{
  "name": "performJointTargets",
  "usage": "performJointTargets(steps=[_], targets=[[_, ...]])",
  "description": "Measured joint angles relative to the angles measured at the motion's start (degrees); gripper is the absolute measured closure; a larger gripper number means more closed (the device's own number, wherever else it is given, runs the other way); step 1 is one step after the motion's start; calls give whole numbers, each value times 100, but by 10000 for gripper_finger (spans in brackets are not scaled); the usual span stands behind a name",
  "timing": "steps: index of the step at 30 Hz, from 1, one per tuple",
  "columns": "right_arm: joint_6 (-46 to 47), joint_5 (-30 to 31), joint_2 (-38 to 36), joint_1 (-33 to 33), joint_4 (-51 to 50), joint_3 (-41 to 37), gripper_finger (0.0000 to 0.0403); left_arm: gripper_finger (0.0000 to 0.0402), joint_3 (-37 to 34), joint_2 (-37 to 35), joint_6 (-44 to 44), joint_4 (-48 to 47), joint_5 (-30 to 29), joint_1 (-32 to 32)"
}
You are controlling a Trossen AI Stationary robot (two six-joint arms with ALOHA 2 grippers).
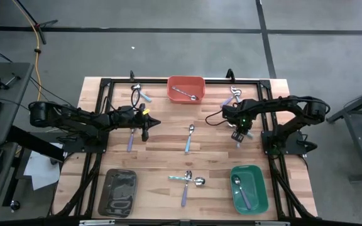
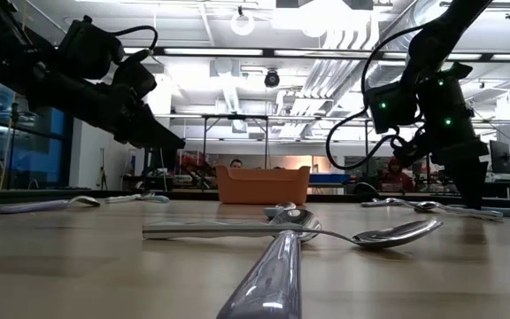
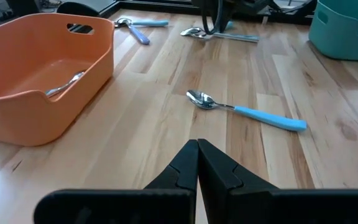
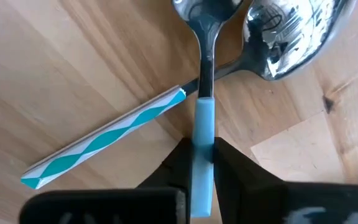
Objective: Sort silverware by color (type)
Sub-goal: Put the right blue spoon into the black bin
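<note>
My right gripper (image 4: 202,155) points down near the table's right side (image 1: 237,134) and is shut on a light-blue-handled spoon (image 4: 204,74). That spoon's neck crosses a spoon with a teal-and-white patterned handle (image 4: 104,146). My left gripper (image 1: 149,122) is shut and touches nothing. It hovers left of centre, beside a lavender-handled spoon (image 1: 131,139). Its wrist view shows a light blue spoon (image 3: 247,111) lying flat ahead of it. More spoons lie at the table's middle (image 1: 189,138), near edge (image 1: 187,181), far left (image 1: 140,93) and far right (image 1: 233,97). My right gripper pinches the light blue handle (image 4: 204,121) between its two fingers, coming from above and pointing down. The fingers close across the handle's width. The spoon's metal neck (image 4: 205,56) lies over the patterned spoon; whether it is lifted clear I cannot tell.
An orange tray (image 1: 172,88) at the far edge holds a silver spoon. A green tray (image 1: 256,199) at the near right holds a spoon, and a dark grey tray (image 1: 119,191) sits near left. A light blue spoon lies between the arms.
</note>
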Motion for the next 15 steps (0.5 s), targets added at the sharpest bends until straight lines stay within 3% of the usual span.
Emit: performJointTargets(steps=[9,15], targets=[[-47,3,-5,-1,560,0,292,401,0,-2,-61,17,13,-2],[-138,3,-11,-74,665,2,327,401,0,-2,-46,33,13,-2]])
